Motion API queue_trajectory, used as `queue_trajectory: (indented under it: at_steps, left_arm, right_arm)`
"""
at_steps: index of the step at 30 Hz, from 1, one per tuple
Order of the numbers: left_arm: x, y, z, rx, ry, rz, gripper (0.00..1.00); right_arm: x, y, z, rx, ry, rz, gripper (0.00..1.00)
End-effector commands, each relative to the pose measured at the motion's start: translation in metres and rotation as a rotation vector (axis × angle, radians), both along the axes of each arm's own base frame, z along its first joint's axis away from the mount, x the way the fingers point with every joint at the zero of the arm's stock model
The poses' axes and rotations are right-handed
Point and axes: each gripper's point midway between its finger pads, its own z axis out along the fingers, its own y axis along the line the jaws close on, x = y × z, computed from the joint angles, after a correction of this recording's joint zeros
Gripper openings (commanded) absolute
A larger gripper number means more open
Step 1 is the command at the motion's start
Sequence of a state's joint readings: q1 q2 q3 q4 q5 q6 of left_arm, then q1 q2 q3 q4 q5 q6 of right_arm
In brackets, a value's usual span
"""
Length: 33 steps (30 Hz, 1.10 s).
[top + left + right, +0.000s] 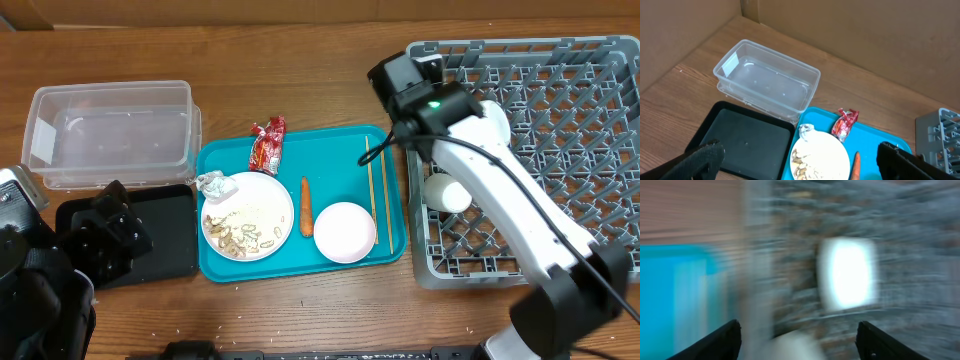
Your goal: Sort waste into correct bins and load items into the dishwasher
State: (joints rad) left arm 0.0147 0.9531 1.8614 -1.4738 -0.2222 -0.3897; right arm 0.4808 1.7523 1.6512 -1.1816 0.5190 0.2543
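A teal tray (330,150) holds a white plate (247,215) with food scraps and a crumpled tissue (213,183), a red wrapper (267,143), a carrot (306,206), a white bowl (345,232) and chopsticks (371,185). A grey dishwasher rack (560,110) at right holds a white cup (446,192). My right gripper (799,340) is open and empty over the rack's left edge; its view is blurred. My left gripper (800,160) is open and empty above the black bin (165,235).
A clear plastic bin (110,133) stands at the back left, behind the black bin. The wooden table (300,80) runs behind the tray.
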Motion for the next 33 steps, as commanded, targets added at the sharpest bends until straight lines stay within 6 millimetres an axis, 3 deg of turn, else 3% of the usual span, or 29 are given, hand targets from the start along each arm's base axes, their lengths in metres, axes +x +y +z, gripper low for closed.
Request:
queue_trajectory:
  at_steps: [1,4,12,17,20,23,25,27,33]
  left_arm:
    - [0.0,0.003,0.003,0.018,-0.007,0.01,1.0]
    - [-0.001,0.003,0.003,0.018,-0.008,0.01,1.0]
    - [-0.001,0.003,0.003,0.018,-0.008,0.01,1.0]
    - [-0.001,0.003,0.003,0.018,-0.008,0.01,1.0]
    - [-0.001,0.003,0.003,0.018,-0.008,0.01,1.0]
    - [-0.001,0.003,0.003,0.018,-0.008,0.01,1.0]
    - [0.0,0.003,0.003,0.018,-0.007,0.01,1.0]
    - [-0.001,0.003,0.003,0.018,-0.008,0.01,1.0]
    - [-0.001,0.003,0.003,0.018,-0.008,0.01,1.0]
  right_arm:
    - [-0.043,0.095,0.011,0.528,0.194,0.23,0.74]
    - [-0.064,0.112,-0.004,0.609,0.309,0.264,0.72]
    - [-0.134,0.102,-0.1,0.471,0.587,0.24,0.57]
    - [-0.15,0.09,-0.142,0.436,0.617,0.221,0.57]
    - [-0.159,0.086,-0.16,0.444,0.631,0.217,0.52]
    - [-0.164,0.083,-0.172,0.441,0.636,0.215,0.36]
    - [-0.163,0.083,-0.173,0.442,0.632,0.218,0.18]
    - [-0.159,0.086,-0.17,0.449,0.612,0.226,0.08]
    - [-0.134,0.089,-0.144,0.415,0.527,0.237,0.04]
